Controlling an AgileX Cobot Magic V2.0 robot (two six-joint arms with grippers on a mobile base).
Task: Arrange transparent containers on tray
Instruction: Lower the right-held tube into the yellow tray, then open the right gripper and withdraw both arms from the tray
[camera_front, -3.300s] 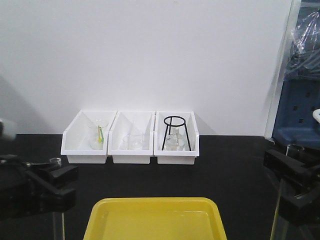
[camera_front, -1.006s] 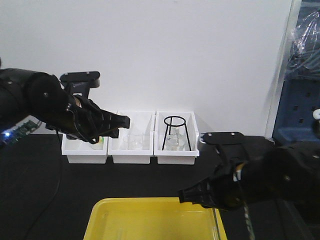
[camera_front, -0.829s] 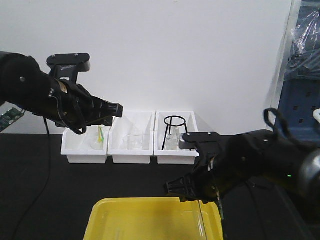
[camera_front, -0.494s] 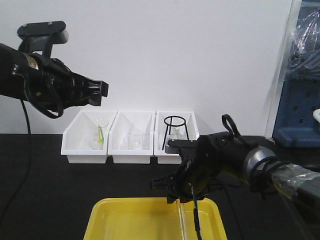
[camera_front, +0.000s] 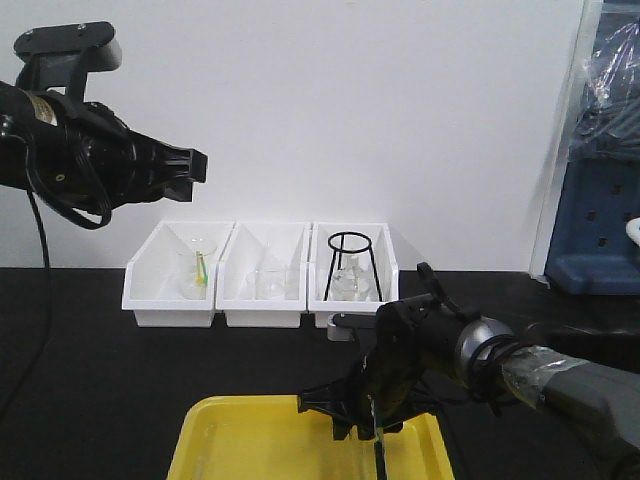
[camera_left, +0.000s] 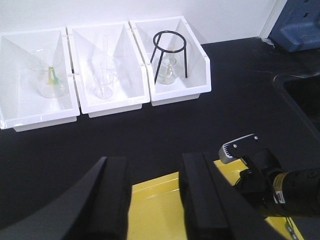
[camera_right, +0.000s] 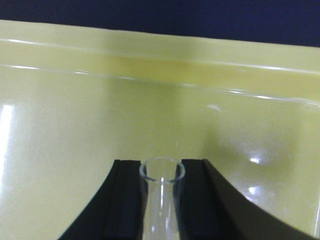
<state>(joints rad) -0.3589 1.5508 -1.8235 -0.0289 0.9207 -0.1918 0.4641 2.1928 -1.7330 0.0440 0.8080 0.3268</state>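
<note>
Fingers (camera_right: 161, 200) of the right arm grasp a test tube (camera_right: 161, 197) over the yellow tray (camera_right: 75, 115); left fingers (camera_left: 155, 200) released.

I am working in a laboratory: black desk (camera_front: 90, 380), three white bins (camera_left: 102, 67) holding clear glass beakers (camera_left: 102, 85), a flask beneath a black ring stand (camera_front: 351, 265).

Both arms are matte black; the left arm (camera_front: 85, 160) carries a grey cap at 12 o'clock and a trailing black cable, the right arm (camera_front: 470, 350) seemingly grey-wrapped links.
</note>
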